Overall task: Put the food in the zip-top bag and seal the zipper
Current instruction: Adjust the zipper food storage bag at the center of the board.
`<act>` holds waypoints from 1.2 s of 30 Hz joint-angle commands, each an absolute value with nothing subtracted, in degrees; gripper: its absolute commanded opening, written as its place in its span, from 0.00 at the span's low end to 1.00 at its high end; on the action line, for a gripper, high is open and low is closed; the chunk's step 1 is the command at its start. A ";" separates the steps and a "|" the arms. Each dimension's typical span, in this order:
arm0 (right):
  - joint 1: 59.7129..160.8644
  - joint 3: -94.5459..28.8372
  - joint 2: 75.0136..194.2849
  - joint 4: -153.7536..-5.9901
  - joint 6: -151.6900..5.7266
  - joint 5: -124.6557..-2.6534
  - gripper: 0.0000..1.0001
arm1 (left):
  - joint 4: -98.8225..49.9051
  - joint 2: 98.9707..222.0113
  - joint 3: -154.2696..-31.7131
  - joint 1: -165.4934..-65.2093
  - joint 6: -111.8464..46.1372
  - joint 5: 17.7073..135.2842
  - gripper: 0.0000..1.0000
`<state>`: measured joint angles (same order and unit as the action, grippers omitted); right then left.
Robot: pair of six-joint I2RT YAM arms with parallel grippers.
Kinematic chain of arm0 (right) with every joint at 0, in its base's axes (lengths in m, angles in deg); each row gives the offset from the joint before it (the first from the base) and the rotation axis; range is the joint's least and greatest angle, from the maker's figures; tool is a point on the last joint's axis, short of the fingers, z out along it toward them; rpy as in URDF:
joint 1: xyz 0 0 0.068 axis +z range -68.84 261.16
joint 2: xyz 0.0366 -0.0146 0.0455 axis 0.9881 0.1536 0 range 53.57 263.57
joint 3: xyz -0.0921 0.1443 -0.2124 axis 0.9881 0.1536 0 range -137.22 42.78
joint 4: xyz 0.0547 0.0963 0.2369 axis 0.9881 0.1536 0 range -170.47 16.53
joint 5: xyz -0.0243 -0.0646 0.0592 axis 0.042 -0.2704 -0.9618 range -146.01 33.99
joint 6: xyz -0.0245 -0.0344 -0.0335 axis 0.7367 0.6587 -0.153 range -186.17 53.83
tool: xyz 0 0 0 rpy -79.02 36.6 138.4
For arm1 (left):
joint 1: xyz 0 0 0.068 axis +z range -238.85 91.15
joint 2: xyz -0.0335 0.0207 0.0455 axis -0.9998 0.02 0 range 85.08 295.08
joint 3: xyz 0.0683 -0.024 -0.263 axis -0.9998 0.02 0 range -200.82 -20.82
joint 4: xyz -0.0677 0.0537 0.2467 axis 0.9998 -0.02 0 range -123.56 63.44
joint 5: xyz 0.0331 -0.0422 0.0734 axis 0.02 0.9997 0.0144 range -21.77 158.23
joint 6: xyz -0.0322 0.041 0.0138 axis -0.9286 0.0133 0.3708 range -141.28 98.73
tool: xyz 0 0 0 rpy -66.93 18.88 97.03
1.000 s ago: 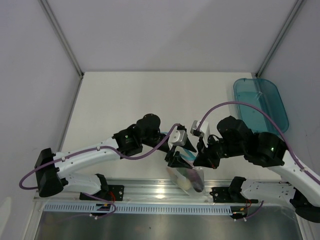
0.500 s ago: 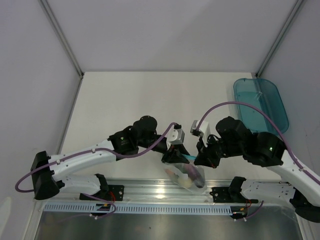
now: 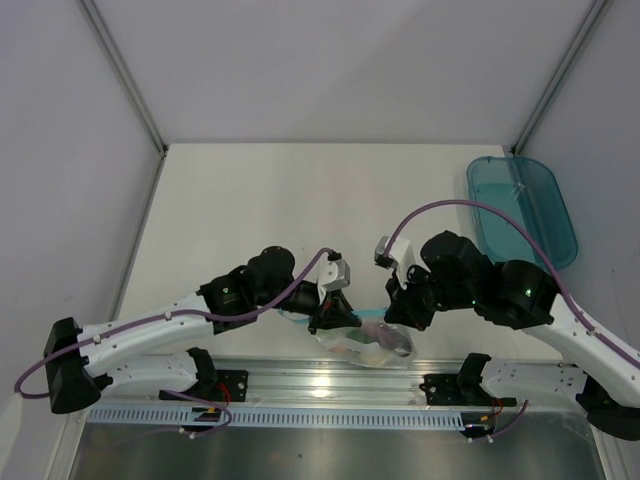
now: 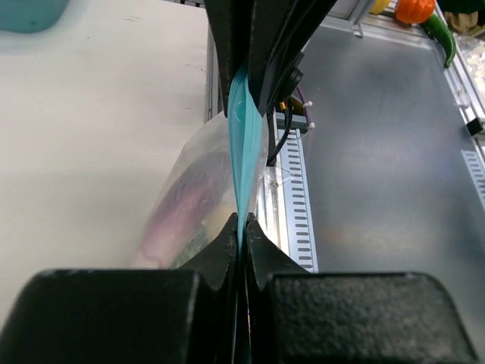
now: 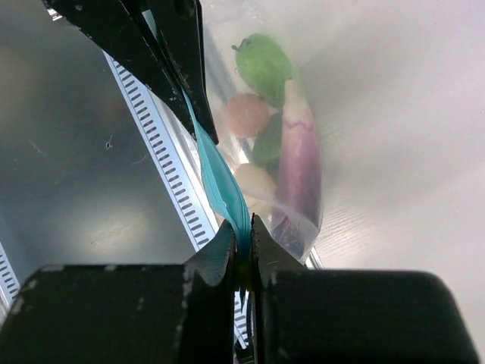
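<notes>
The zip-top bag (image 3: 368, 345) hangs clear and crinkly over the table's near edge between both arms. Its teal zipper (image 3: 365, 313) is stretched taut between them. My left gripper (image 3: 328, 318) is shut partway along the zipper, and in the left wrist view the zipper (image 4: 246, 144) runs straight out of the left gripper (image 4: 242, 227). My right gripper (image 3: 396, 312) is shut on the right end, its tips (image 5: 242, 231) pinching the zipper (image 5: 216, 182). Inside the bag (image 5: 318, 98) lies the food: a green pepper (image 5: 265, 64), a pink ball (image 5: 246, 114), a purple eggplant (image 5: 299, 167) and a whitish egg (image 5: 254, 180).
A teal translucent tray (image 3: 520, 205) lies at the table's right edge. An aluminium rail (image 3: 320, 382) and a slotted cable duct (image 3: 300, 415) run along the near edge under the bag. More toy vegetables (image 4: 424, 15) lie beyond the metal floor plate.
My left gripper has shut on the zipper and moved left along it, away from the right gripper. The strip is now stretched longer between them. The right gripper has kept its grip.
</notes>
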<state>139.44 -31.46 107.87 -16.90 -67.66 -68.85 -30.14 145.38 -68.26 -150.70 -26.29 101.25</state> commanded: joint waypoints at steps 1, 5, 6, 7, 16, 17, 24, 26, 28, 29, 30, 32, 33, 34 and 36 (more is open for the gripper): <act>139.61 -32.81 107.36 -18.94 -67.40 -66.82 0.04 | -29.29 143.10 -67.14 -150.46 -30.59 99.26 0.02; 139.61 -33.95 108.23 -18.33 -67.05 -66.38 0.24 | -29.90 142.48 -68.02 -150.46 -33.22 97.07 0.01; 139.61 -34.38 108.32 -18.07 -67.22 -66.30 0.35 | -29.90 142.30 -68.11 -150.46 -34.45 95.76 0.01; 139.61 -34.56 108.59 -17.98 -67.40 -65.95 0.43 | -29.99 142.13 -68.11 -150.46 -35.07 95.40 0.01; 139.43 -30.62 102.62 -21.22 -71.26 -63.84 0.80 | -28.77 134.94 -64.43 -150.46 -40.78 88.54 0.01; 139.26 -29.91 100.96 -23.06 -71.61 -63.84 0.80 | -28.41 134.31 -64.07 -150.38 -40.96 88.54 0.01; 138.47 -23.41 95.85 -33.61 -73.90 -68.66 0.71 | -28.85 132.55 -62.57 -150.46 -42.10 88.71 0.00; 138.20 -21.66 95.76 -35.63 -74.78 -70.24 0.66 | -28.41 132.11 -62.31 -150.46 -42.37 88.89 0.01; 137.68 -20.86 96.28 -38.27 -75.22 -71.04 0.64 | -27.97 131.84 -61.78 -150.46 -42.81 88.98 0.01; 137.33 -19.90 96.37 -39.24 -75.48 -71.56 0.61 | -27.62 131.41 -61.52 -150.46 -42.90 89.15 0.01; 137.06 -19.45 96.55 -40.12 -75.66 -72.70 0.59 | -27.44 131.23 -61.25 -150.46 -43.07 89.33 0.01; 135.92 -18.75 97.34 -42.32 -75.75 -74.02 0.56 | -27.27 130.97 -61.08 -150.46 -43.25 89.42 0.01; 135.66 -18.22 97.69 -42.76 -75.75 -74.81 0.55 | -27.35 130.70 -60.90 -150.46 -43.25 89.50 0.01; 134.87 -17.96 98.04 -43.46 -75.83 -75.17 0.53 | -27.44 130.61 -60.81 -150.46 -43.25 89.50 0.00; 133.73 -17.17 98.30 -44.43 -76.18 -76.31 0.44 | -27.53 130.26 -60.73 -150.46 -43.33 89.59 0.01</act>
<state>135.16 -17.91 98.19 -38.86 -75.16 -73.16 -30.57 131.89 -60.88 -150.70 -42.20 89.38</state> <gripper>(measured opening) 0.473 0.006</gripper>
